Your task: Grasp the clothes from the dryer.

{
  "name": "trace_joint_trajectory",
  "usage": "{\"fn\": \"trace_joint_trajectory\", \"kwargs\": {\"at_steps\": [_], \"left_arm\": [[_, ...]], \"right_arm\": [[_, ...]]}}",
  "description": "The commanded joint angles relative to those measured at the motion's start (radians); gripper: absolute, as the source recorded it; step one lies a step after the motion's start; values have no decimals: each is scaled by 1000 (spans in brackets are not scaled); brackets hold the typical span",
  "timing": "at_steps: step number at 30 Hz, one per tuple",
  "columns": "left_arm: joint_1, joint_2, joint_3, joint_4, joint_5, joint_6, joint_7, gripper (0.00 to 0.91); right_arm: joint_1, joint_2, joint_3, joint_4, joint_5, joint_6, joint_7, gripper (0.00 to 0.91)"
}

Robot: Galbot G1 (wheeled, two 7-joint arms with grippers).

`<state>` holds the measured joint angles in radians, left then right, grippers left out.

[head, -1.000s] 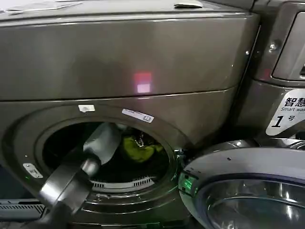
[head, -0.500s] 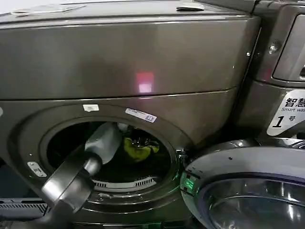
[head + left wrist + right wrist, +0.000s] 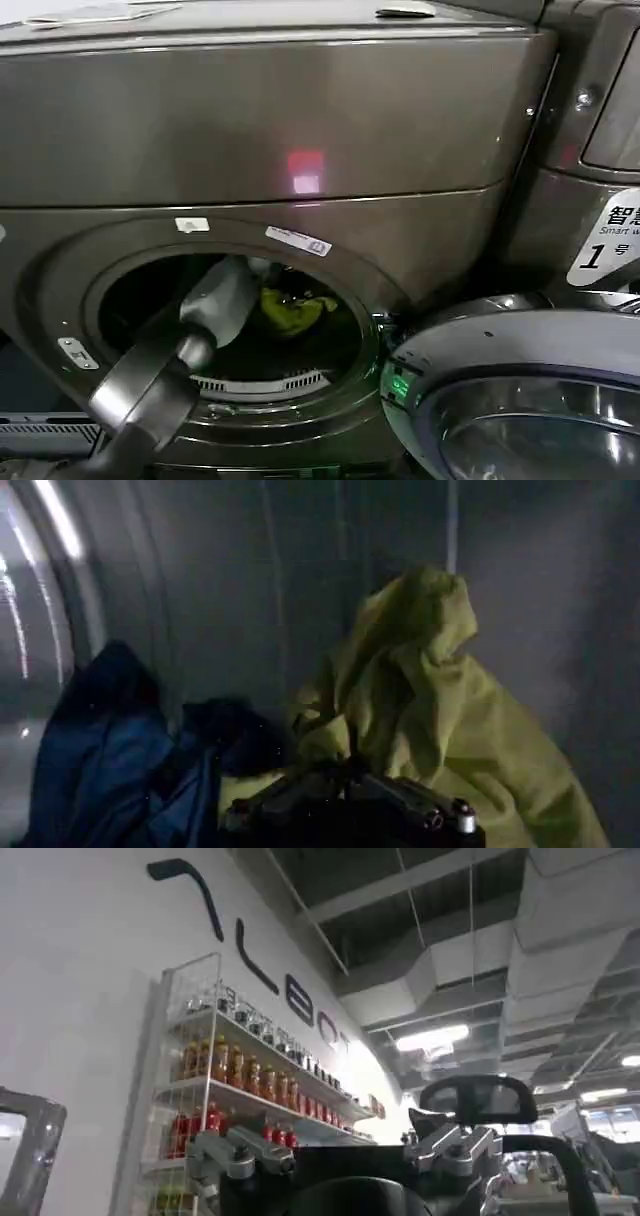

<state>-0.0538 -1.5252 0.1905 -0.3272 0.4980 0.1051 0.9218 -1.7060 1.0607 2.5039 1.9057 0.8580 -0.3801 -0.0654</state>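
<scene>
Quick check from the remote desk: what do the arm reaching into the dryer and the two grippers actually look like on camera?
The left arm is smooth metallic grey, built of rounded cylindrical segments with a lighter grey forearm link. The left gripper is black, blocky hardware with a small silver bolt at one corner. The right gripper has grey metal knuckle-like brackets with round fasteners on a black body.

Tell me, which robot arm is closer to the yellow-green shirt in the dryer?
Left. The left gripper is inside the dryer, right at the yellow-green garment. The right gripper is outside, aimed toward a shelf.
</scene>
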Motion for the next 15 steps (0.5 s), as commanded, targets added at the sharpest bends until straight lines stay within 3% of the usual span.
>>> {"fn": "trace_joint_trajectory", "kwargs": {"at_steps": [1, 8, 15], "left_arm": [[87, 40, -291, -195, -85, 31, -126, 0], [307, 95, -420, -546, -287, 54, -322, 0], [552, 54, -606, -835, -424, 48, -541, 0]], "right_arm": [[2, 0, -3, -1, 0, -1, 1, 907], [4, -6, -9, 2, -3, 1, 3, 907], [5, -4, -15, 9, -1, 8, -3, 907]]}}
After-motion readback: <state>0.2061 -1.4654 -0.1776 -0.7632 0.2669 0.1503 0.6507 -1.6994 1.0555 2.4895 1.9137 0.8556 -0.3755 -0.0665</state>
